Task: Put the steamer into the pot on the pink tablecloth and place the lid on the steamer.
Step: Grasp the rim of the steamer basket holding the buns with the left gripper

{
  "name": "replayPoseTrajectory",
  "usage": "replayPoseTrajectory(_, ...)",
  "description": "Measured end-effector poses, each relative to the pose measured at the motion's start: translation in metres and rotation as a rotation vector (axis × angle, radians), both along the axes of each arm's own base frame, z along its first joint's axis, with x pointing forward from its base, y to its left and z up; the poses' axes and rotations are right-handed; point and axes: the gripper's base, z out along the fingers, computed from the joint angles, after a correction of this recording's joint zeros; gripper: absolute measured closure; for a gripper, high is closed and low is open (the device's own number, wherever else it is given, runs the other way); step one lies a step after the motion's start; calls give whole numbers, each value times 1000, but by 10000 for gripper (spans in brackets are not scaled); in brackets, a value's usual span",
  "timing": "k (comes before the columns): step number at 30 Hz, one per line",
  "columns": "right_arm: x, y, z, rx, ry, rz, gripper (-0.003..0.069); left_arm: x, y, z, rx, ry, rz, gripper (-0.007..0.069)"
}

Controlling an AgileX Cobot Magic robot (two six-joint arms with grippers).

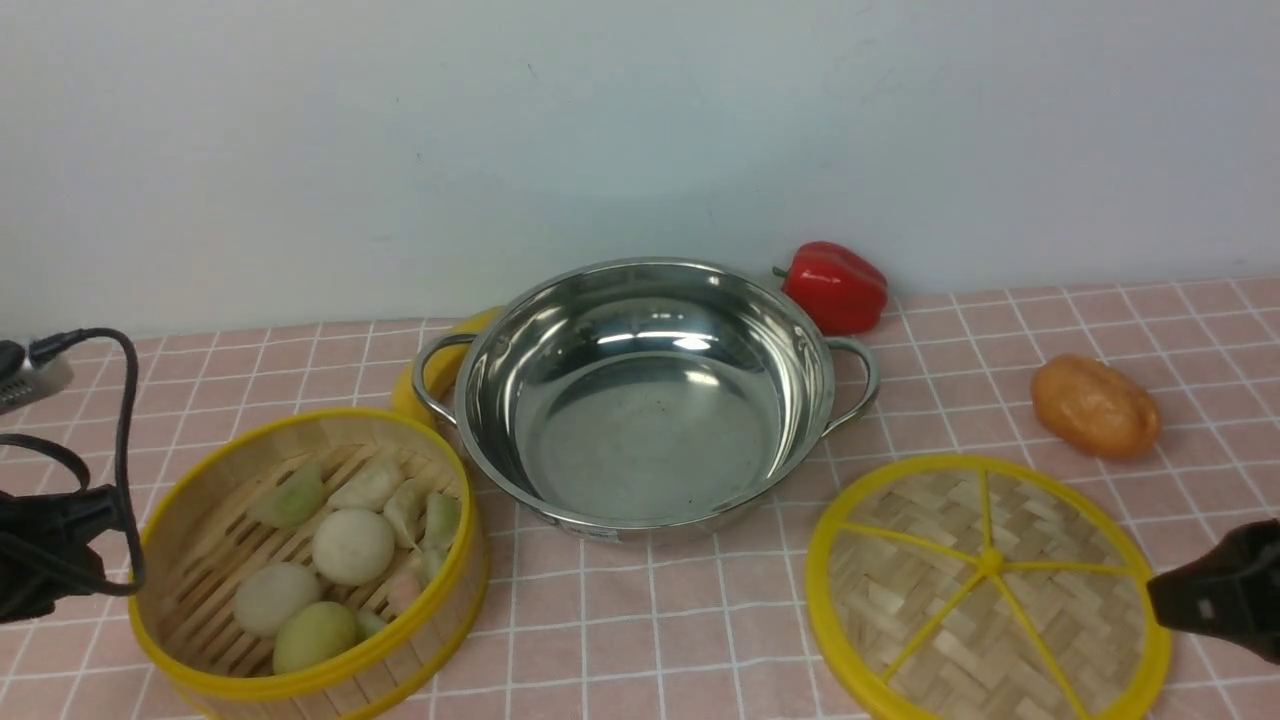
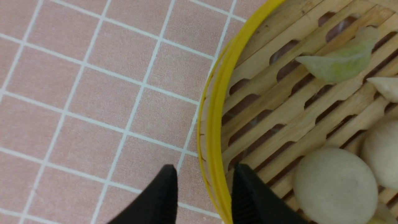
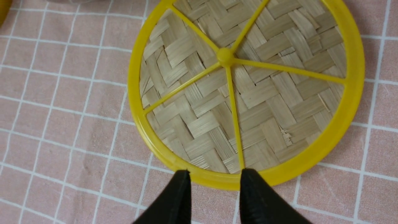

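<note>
Now the left gripper (image 2: 203, 169), jaws parted, nears the yellow rim of the slatted bamboo steamer (image 1: 300, 418), lower left; the right gripper (image 3: 214, 174), likewise parted, hovers by the woven lid (image 1: 1050, 610), lower right.

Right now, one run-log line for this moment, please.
left gripper open, approaching steamer rim | right gripper open, at lid edge | pot empty | nothing lifted
</note>
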Motion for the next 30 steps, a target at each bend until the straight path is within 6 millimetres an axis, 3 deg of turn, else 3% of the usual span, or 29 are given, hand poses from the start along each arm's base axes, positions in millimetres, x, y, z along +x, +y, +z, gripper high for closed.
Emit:
replayPoseTrajectory(9,-1,2,0,21,7,0,418,14,0,-21,-49,0,-39,382)
replayPoseTrajectory(17,-1,2,0,21,8,0,418,24,5,-53,-63,63,-40,384)
replayPoseTrajectory(19,-1,2,0,21,8,0,418,26,5,-61,-76,76,-26,428)
replayPoseTrajectory(24,-1,2,1,28,9,-2,418,29,6,-60,-72,79,-40,581)
replayPoseTrajectory(30,-1,2,1,33,10,-3,418,40,11,-42,-94,125,-118,585)
